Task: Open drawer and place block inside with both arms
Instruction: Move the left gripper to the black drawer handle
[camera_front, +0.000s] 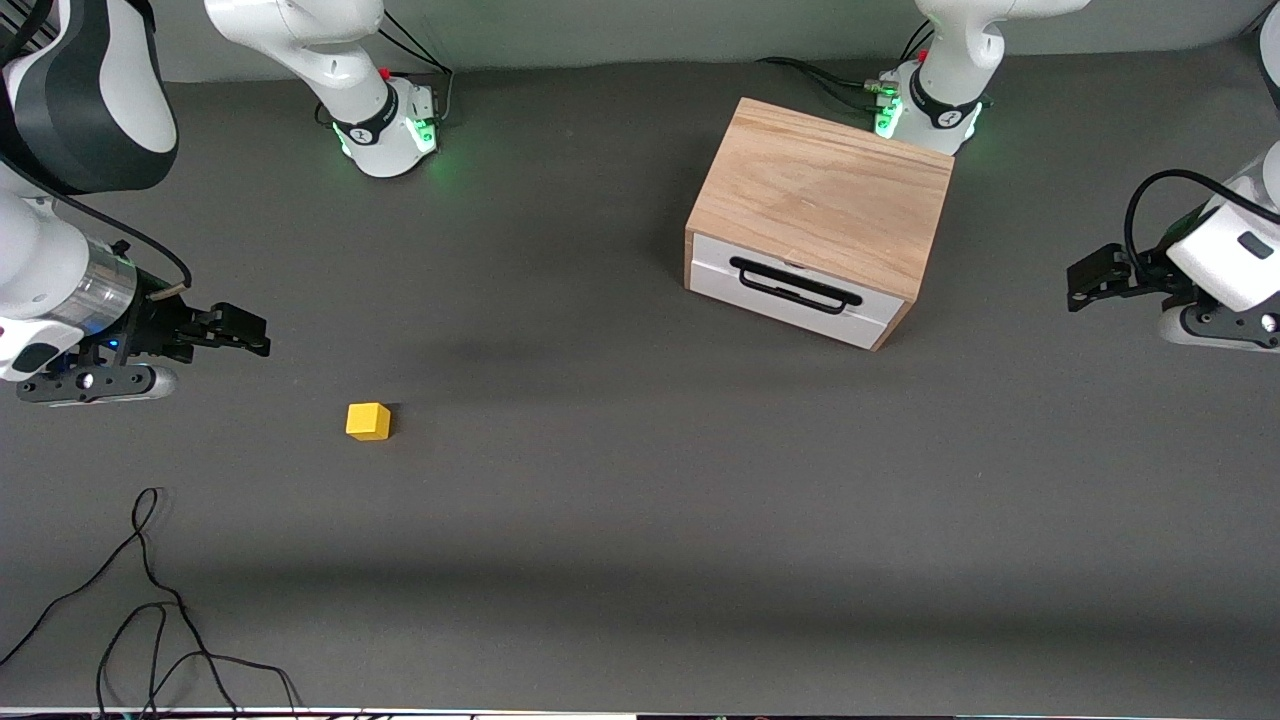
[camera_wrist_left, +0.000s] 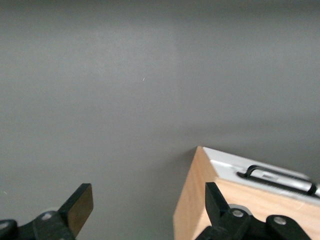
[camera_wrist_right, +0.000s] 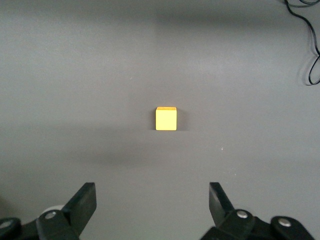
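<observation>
The yellow block (camera_front: 368, 421) sits on the grey table (camera_front: 640, 560), nearest the front camera, toward the right arm's end; the right gripper (camera_front: 240, 331) hangs near it, fingers wide, empty; farther back, the drawer (camera_front: 797, 288) is closed in its oak box (camera_front: 825, 190); the left gripper (camera_front: 1090, 278) hovers beside the box, spread wide, empty

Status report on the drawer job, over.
Both end effectors open, empty: left, right. Drawer shut. Block on table, untouched. Nothing blocking.

Dark grey table (camera_front: 640, 520), loose black cable (camera_front: 150, 600)
</observation>
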